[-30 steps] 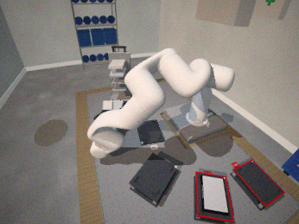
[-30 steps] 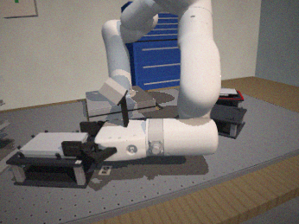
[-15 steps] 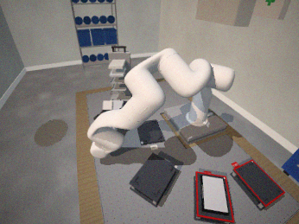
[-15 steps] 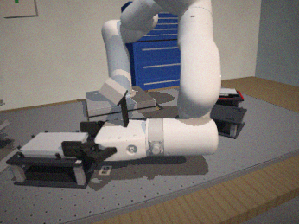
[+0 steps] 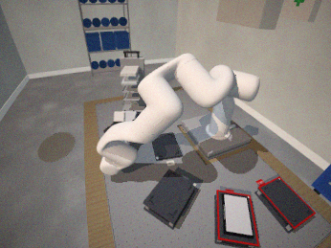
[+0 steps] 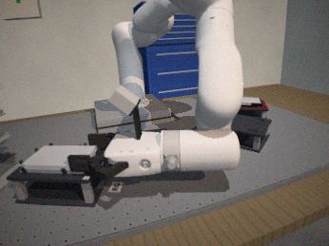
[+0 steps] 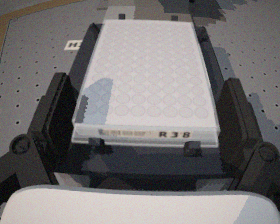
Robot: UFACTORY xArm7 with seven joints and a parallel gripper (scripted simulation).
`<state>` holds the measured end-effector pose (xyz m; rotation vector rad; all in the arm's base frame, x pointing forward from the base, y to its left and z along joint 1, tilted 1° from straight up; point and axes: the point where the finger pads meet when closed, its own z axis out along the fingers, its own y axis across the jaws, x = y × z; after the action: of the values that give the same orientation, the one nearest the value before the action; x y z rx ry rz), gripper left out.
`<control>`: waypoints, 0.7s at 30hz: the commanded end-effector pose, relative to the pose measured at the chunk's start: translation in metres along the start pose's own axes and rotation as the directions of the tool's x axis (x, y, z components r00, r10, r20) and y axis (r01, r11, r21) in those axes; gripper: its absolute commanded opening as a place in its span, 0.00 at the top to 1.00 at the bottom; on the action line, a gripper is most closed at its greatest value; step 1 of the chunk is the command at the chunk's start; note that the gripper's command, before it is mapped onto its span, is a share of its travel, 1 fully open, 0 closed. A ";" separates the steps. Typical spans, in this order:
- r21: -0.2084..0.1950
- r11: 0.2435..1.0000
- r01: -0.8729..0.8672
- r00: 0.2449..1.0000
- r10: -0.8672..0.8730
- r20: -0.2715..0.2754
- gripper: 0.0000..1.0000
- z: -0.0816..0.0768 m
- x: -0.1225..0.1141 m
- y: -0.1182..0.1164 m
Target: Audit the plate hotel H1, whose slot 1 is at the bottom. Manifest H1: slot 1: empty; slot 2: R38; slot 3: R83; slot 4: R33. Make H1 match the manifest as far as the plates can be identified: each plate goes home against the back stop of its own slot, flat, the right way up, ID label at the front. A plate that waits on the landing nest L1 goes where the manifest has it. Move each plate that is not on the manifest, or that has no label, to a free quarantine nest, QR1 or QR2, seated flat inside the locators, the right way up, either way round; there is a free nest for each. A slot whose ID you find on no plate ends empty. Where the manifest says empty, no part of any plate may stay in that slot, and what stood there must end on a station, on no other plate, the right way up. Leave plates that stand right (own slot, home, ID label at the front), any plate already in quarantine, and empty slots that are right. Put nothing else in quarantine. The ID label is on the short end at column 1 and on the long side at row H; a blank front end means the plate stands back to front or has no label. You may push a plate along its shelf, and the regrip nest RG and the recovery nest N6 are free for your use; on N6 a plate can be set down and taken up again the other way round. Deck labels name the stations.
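Deck: grey perforated table [image 6: 200, 205]
Gripper [image 7: 140, 112]: fingers wide — open around white plate [image 7: 146, 78]
Label: "R38" — facing camera

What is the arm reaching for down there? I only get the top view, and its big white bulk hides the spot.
Observer: The wrist view shows the end effector open around a white plate, with a dark finger along each long side.
Operator: Does the plate have a name on it?
Observer: Yes. A label on the short end nearest the wrist camera reads R38.
Operator: Is the plate up in the air?
Observer: No. In the exterior view it lies flat on a dark nest, and the forearm lies level, low over the deck.
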<state>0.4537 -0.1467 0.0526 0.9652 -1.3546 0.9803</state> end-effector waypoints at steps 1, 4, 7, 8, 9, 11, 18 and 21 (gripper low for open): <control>0.000 1.000 -0.004 1.000 0.004 0.001 1.00 0.000 0.002 -0.001; 0.000 1.000 -0.004 1.000 0.004 0.001 1.00 0.000 0.002 -0.001; 0.000 1.000 -0.004 1.000 0.004 0.001 1.00 0.000 0.002 -0.001; 0.000 1.000 -0.004 1.000 0.004 0.001 1.00 0.000 0.002 -0.001; 0.000 1.000 -0.004 1.000 0.004 0.001 1.00 0.000 0.003 -0.001; 0.000 1.000 -0.004 1.000 0.004 0.001 1.00 0.000 0.004 -0.001; 0.000 1.000 -0.004 1.000 0.004 0.001 1.00 0.000 0.007 -0.001; 0.000 1.000 -0.004 1.000 0.004 0.001 1.00 0.000 0.010 -0.001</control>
<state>0.4536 -0.1466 0.0585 0.9652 -1.3544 0.9801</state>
